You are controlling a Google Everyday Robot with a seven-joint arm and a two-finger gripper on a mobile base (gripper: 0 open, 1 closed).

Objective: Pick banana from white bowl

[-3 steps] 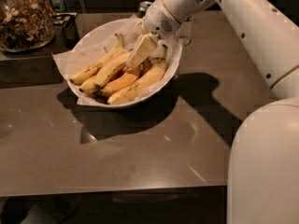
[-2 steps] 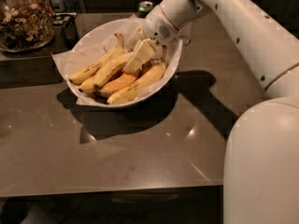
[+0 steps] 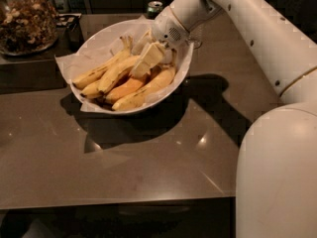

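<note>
The white bowl (image 3: 94, 43), wide and lined with crinkled white paper, stands at the back middle of the dark table and holds several bananas. A long pale-yellow banana (image 3: 115, 74) lies in the middle of the pile, next to an orange-tinted one (image 3: 126, 88). My gripper (image 3: 147, 59) reaches down into the bowl from the right. It sits on the upper end of the middle bananas, touching or just above the pale-yellow banana. It hides the bananas' far ends.
A glass jar of nuts (image 3: 25, 19) stands at the back left on a darker raised surface. A small can (image 3: 155, 7) stands behind the bowl. My white arm (image 3: 247, 29) and base (image 3: 277, 172) fill the right side. The table's front edge (image 3: 114, 202) runs along the bottom.
My gripper has sunk slightly lower and to the left, onto the bananas. The arm has shifted a little to the left. The bowl and bananas have not moved.
</note>
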